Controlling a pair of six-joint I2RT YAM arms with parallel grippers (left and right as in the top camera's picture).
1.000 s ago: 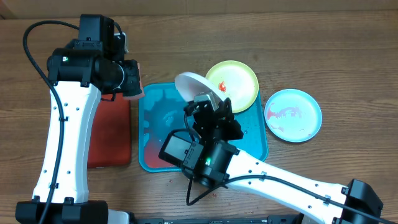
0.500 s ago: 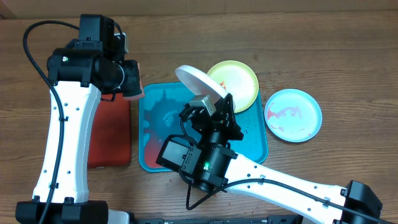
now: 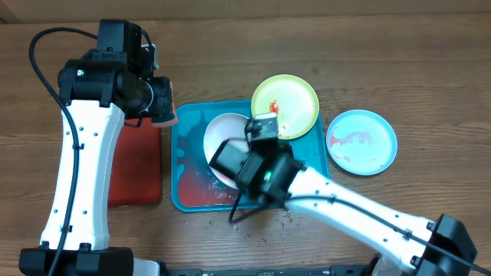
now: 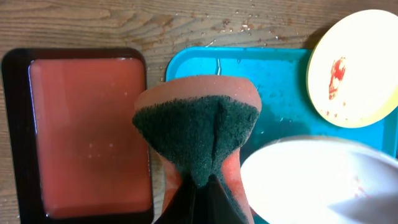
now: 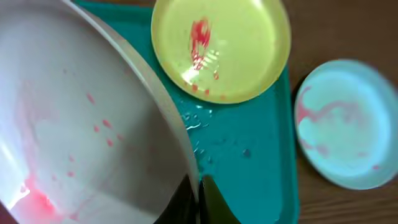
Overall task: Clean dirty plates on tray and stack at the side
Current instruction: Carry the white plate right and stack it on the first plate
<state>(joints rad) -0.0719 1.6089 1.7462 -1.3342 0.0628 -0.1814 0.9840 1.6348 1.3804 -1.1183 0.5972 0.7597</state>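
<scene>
My right gripper (image 5: 198, 186) is shut on the rim of a pale plate (image 3: 225, 138) with red sauce specks, held over the middle of the teal tray (image 3: 184, 172). A yellow-green plate (image 3: 286, 105) with a red smear rests on the tray's far right corner, overhanging it. On the table right of the tray lies a light blue plate (image 3: 361, 142) smeared with sauce. My left gripper (image 4: 200, 180) is shut on an orange sponge (image 4: 196, 127) with a dark green scouring face, hovering over the tray's far left corner, apart from the pale plate.
A smaller dark red tray (image 3: 135, 169) with a black rim lies left of the teal tray, under my left arm. Water drops and reddish residue lie on the teal tray's floor (image 5: 249, 155). A few crumbs dot the wood near the tray's front edge.
My right wrist has turned and brought the pale plate from standing on edge at the tray's far side down to a flatter pose over the tray's middle. The left arm and sponge have stayed still.
</scene>
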